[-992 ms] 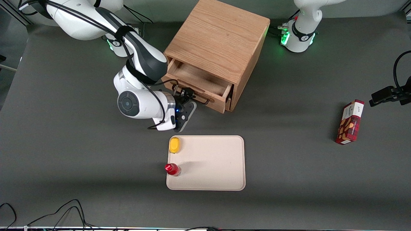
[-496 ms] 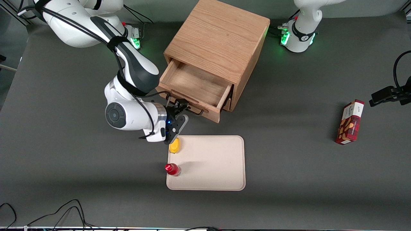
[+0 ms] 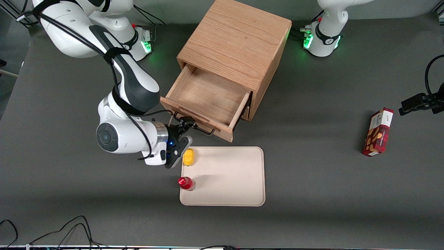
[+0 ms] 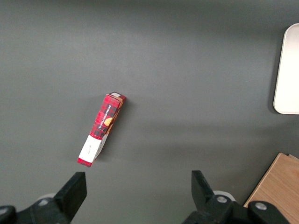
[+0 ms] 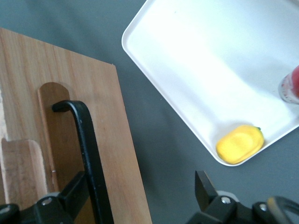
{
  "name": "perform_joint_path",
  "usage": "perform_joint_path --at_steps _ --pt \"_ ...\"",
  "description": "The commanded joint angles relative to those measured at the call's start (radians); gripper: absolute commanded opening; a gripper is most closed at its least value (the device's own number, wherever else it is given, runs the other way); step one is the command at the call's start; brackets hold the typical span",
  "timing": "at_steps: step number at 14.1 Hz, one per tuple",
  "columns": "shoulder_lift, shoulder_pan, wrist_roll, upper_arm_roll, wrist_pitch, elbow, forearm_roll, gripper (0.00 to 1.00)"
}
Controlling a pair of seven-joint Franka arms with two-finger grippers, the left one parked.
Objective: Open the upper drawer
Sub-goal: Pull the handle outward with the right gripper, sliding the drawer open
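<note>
Here, front view: the upper drawer stands pulled well out of the wooden cabinet, its shallow box open to sight and nothing visible inside.
Handle: the black wire handle runs along the drawer front, on the side facing the tray.
Gripper: the gripper sits at the handle, at its end toward the working arm, between the drawer front and the tray; from this view I cannot tell how the fingers stand.
Tray: a cream tray lies nearer to the front camera than the drawer, with a yellow object and a red-capped bottle along its edge toward the working arm.
Box: a red plaid box lies toward the parked arm's end of the table.
Right wrist view: the handle passes between the two fingers, which are spread wide apart, not clamped on the bar.
Drawer front: oak, with a recess under the handle.
Tray corner: holds the yellow object.
Left wrist view: the red plaid box lies on the grey table.
</note>
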Motion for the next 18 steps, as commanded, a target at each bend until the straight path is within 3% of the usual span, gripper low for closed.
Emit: perform_joint_path --at_steps 1,12,18 --pt "0.071 0.01 -0.016 -0.004 -0.027 0.109 -0.024 1.0" --pt "0.127 0.019 -0.065 -0.097 -0.051 0.236 -0.035 1.0" --pt "0.122 0.007 -0.087 -0.097 -0.134 0.304 -0.035 1.0"
